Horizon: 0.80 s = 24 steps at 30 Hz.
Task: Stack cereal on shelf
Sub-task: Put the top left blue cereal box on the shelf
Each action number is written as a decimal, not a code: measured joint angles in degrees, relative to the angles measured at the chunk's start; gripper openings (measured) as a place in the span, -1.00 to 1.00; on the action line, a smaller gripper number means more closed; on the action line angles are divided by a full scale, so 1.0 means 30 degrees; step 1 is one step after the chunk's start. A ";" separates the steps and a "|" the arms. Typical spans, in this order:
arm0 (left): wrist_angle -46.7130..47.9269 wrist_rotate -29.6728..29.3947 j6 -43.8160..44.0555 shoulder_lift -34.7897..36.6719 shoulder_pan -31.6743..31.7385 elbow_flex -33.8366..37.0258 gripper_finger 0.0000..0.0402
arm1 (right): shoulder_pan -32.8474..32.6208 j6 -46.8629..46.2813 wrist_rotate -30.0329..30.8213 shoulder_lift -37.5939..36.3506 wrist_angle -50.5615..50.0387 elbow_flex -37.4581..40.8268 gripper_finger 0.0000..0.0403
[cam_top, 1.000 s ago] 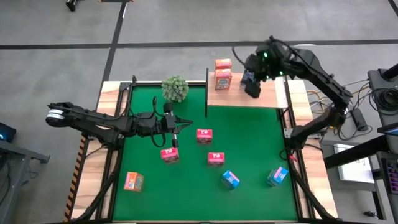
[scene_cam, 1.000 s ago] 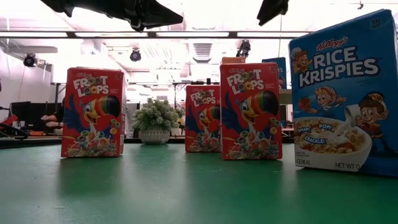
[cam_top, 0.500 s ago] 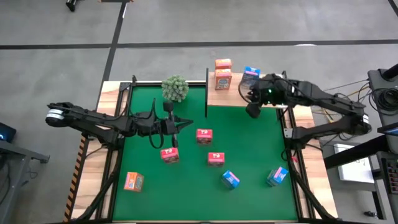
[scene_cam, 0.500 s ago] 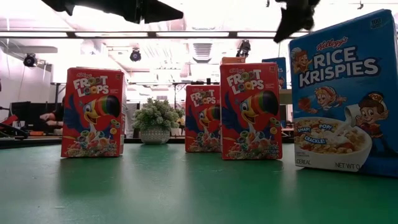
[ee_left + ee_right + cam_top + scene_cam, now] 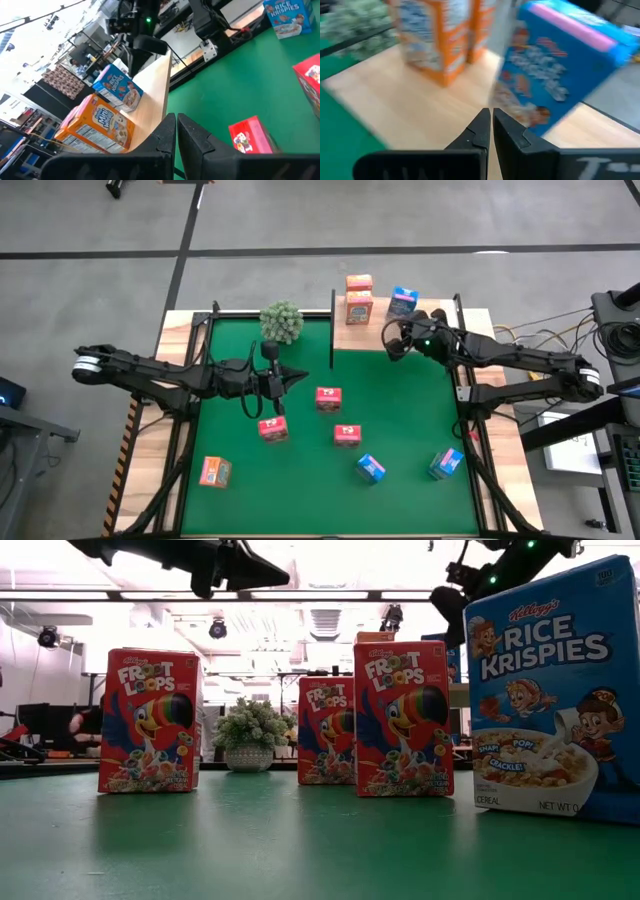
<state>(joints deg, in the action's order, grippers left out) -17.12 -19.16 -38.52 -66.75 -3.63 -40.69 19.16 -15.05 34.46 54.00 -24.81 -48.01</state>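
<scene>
Blue cardboard cereal box (image 5: 403,302) stands on the light wooden shelf board (image 5: 430,338) just beyond the clenched, empty right gripper (image 5: 390,346); left gripper (image 5: 292,377) clenched too.

I am viewing the table from above. The shelf (image 5: 430,338) is lying at upper centre-right, bearing two cereal boxes (image 5: 358,308) stacked front to back and a third (image 5: 403,302) to their right. The plant (image 5: 282,321) is sitting left of the shelf. Six boxes (image 5: 346,435) are lying scattered across the mat (image 5: 400,410) below.
</scene>
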 joint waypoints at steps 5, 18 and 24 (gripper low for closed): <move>0.0073 0.0000 -0.0243 0.0120 0.0033 0.0000 -1.00 | 0.1104 0.0411 0.0050 0.0051 0.0084 0.0000 -0.94; -0.0446 0.0000 -0.0597 0.0143 0.0055 0.0000 -1.00 | 0.2371 0.2414 0.0058 0.0956 0.0338 -0.0007 -0.94; -0.0439 0.0000 -0.0597 0.0143 0.0055 0.0000 -1.00 | 0.3068 0.3875 0.0022 0.1736 0.1333 -0.0015 -0.94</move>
<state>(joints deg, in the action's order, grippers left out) -18.44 -19.16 -40.32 -66.32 -3.46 -40.69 28.36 -3.42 34.52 59.21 -20.81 -48.05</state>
